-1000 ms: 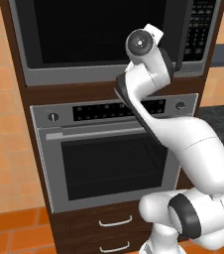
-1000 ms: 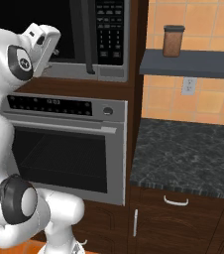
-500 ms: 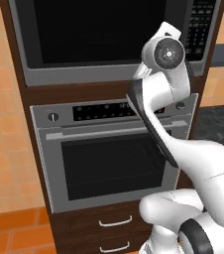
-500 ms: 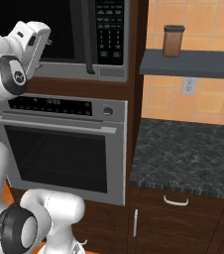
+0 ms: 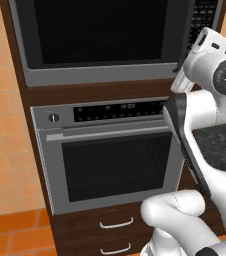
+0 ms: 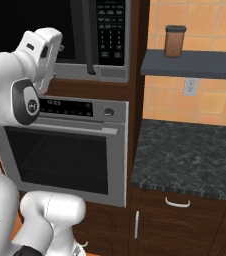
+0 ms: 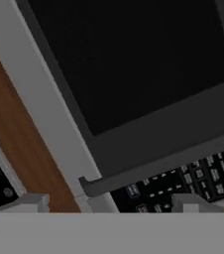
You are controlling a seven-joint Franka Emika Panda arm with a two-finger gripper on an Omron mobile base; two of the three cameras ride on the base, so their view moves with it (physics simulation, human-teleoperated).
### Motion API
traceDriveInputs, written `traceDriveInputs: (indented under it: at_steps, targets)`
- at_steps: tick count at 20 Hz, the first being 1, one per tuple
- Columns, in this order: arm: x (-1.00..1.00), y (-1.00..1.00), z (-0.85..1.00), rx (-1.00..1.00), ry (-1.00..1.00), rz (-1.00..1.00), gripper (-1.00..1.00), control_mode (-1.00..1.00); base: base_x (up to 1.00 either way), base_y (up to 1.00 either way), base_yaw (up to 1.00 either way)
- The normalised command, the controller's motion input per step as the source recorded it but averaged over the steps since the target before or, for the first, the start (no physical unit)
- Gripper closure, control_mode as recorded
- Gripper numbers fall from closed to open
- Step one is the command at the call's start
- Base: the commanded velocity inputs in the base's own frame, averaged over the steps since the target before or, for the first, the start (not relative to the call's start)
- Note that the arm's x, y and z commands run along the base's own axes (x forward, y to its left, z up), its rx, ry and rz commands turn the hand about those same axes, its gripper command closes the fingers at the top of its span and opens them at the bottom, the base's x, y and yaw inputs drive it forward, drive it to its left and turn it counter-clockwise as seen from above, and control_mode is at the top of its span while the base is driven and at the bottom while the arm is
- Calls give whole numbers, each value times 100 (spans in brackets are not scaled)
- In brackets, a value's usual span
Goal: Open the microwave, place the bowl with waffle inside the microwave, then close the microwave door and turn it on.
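Four steps make up this task, and as far as the pictures allow all but the last appear complete: the microwave (image 5: 100,45) sits built into the brown cabinet directly above the oven (image 5: 110,165), and its door (image 5: 100,35) appears flush with the frame, that is, closed. The glass is black throughout, so what lies behind it cannot be told. The gripper (image 7: 111,203) is held up in front of the right end of the microwave, looking at the dark handle strip (image 7: 158,161) with the keypad (image 7: 183,181) just beside it. Its fingertips (image 7: 29,202) stand wide apart with nothing between them, and they look clear of the handle, though contact cannot be ruled out. In judgement, the work is at the door handle: the hand is backing away after pushing the door shut. Loading the bowl with waffle and shutting the door can be treated as done; only pressing the keypad is outstanding. Against the earlier frames, the base cameras have not shifted; the hand has travelled from the middle of the door glass rightward to the handle and keypad (image 6: 111,30), and the forearm has swung with it
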Motion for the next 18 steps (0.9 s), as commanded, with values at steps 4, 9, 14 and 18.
traceDriveInputs:
  at_steps: [4,9,14,18]
  targets:
    - [-14,-76,9,-58,15,6,-100,-100,0,0,0]
    - [-1,-73,3,-44,19,20,-100,-100,0,0,0]
    - [-3,-47,0,-12,3,46,-100,-100,0,0,0]
    - [-24,-8,11,-9,-5,37,-100,-100,0,0,0]
